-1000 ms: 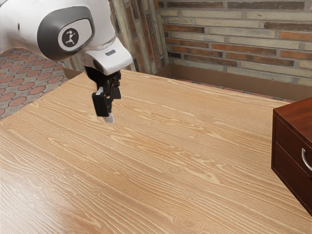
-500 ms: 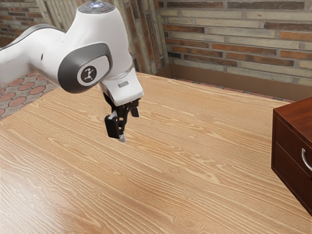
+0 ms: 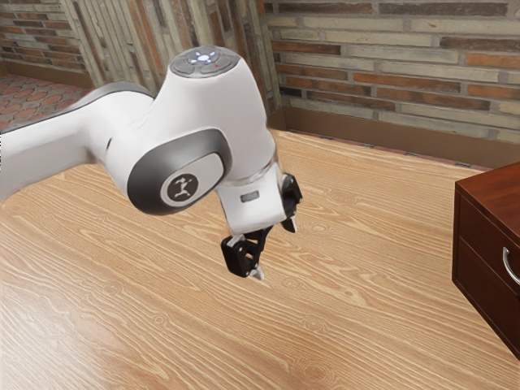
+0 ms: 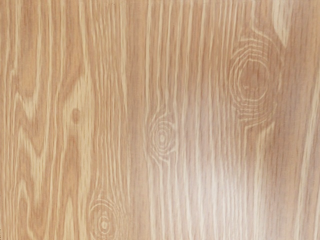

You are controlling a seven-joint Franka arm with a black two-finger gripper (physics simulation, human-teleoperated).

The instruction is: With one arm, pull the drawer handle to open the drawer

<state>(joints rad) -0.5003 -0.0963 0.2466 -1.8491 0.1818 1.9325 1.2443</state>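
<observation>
Brick wall (image 3: 390, 49) runs behind, and a wood-grain table (image 3: 366, 268) takes most of the exterior view, with red tiled floor (image 3: 32, 89) at the far upper left. Your white arm (image 3: 195, 138) comes in from the exterior view's left, wrist bent down over the middle of the table. Your gripper (image 3: 246, 268) hangs low above the wood, pointing down and tilted a bit; whether it touches the surface you can't tell. You see both fingers with a wide gap between them, so it's open wide.

Dark red-brown cabinet (image 3: 496, 183) stands at the exterior view's right edge, partly cut by the frame. It has two fronts on the near face, one above the other. The upper drawer (image 3: 483, 231) carries the handle (image 3: 510, 266), a curved silver bar also cut by the frame edge. That front sits flush with the lower drawer (image 3: 479, 292). Your gripper is well apart from the handle, which lies off toward the exterior view's right with table between them.

In the wrist view you look straight down on table grain in pale and tan streaks, with a ringed knot (image 4: 162, 136) under the hand, a bigger knot (image 4: 252, 85) apart from it, and a soft pale sheen on the wood between them
</observation>
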